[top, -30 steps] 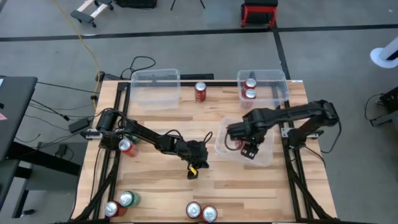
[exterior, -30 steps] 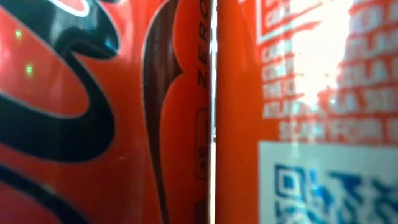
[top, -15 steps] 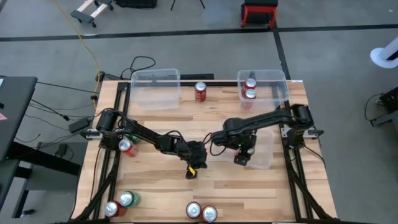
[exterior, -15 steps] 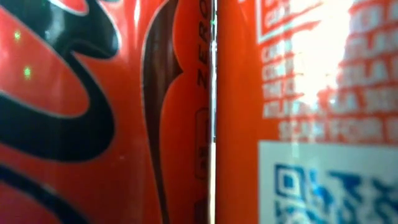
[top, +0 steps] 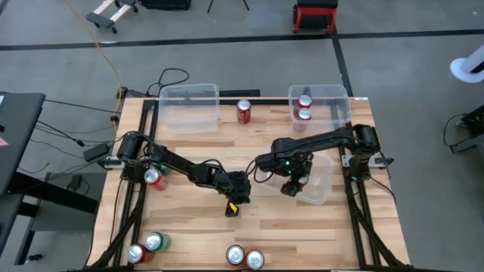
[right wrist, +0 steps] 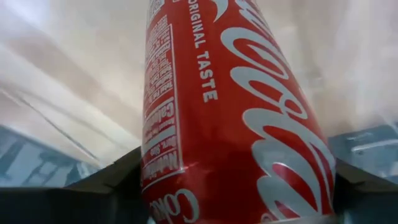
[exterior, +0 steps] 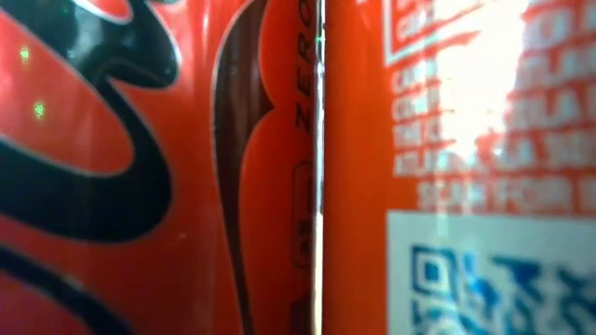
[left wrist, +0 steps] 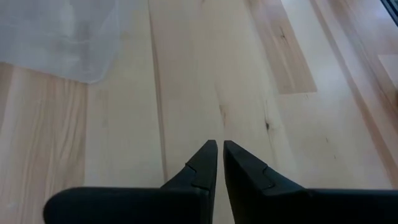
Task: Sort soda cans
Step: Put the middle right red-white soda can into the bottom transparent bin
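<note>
My right gripper (top: 291,183) reaches from the table's right over the clear bin (top: 319,187) right of the table's middle and is shut on a red soda can (right wrist: 230,112); clear plastic shows all around the can. My left gripper (top: 233,207) (left wrist: 220,146) waits shut over bare wood near the middle. Other cans stand upright on their bases: one red (top: 243,111) at the far edge, two red (top: 304,108) in the far right bin, a red (top: 154,178) and a green at the left, and several along the near edge (top: 244,258). My right gripper pinches the red can's side wall (right wrist: 155,168) between its two fingers (right wrist: 115,177), one on each side of the body, with the can running lengthwise away from the wrist camera. From above, the gripper itself hides the can. Whether it rests on the bin I cannot tell.
A clear bin (top: 189,106) sits at the far left and another (top: 336,109) at the far right. Two red cans (exterior: 186,167) stand right against the low camera and block its view. Bare wood lies between the left gripper and the near-edge cans.
My right arm has stretched out lower over the table, and its gripper has shifted a little toward the table's left over the clear bin. My left arm has kept still.
</note>
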`<state>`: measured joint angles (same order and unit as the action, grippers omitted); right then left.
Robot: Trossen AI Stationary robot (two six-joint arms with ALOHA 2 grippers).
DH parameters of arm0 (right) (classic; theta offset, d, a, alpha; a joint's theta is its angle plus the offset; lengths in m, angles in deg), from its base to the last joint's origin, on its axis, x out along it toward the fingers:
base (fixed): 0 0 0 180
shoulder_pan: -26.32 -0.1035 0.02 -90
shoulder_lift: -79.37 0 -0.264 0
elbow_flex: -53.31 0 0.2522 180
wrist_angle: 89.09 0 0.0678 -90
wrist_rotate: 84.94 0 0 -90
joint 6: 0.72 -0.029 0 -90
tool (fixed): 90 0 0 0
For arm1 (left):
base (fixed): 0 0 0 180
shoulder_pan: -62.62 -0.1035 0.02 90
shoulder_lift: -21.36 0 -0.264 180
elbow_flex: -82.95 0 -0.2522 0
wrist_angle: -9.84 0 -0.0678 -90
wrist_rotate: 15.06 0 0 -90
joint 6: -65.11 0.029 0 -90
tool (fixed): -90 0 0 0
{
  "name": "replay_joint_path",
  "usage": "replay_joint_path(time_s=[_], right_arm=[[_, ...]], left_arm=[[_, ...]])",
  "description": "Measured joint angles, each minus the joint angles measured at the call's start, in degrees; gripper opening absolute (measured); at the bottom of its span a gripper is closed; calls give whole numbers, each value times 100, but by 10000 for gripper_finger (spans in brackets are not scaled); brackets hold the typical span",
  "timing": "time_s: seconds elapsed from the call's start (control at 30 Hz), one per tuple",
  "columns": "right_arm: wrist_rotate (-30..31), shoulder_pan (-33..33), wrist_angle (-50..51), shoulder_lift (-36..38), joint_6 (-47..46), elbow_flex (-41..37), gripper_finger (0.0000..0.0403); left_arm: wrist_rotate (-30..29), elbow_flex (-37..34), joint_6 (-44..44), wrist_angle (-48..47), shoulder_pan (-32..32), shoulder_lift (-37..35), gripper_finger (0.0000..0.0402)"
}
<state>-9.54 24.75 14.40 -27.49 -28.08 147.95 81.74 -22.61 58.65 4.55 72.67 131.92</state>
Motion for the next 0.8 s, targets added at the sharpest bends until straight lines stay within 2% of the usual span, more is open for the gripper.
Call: replay_joint_path(time_s=[0.07,0.13,0.37,0.63,0.8], right_arm=[[67,18,27,99,-88,-6,367],[80,32,23,200,-194,-7,386],[17,16,25,439,-308,-7,356],[-23,-37,24,759,-489,13,351],[585,-121,21,1330,-903,13,351]], left_arm=[[0,0,0,0,0,0,25],[0,0,0,0,0,0,25],[2,0,-7,2,0,0,25],[-3,0,14,4,0,0,25],[-81,0,17,2,0,0,25]])
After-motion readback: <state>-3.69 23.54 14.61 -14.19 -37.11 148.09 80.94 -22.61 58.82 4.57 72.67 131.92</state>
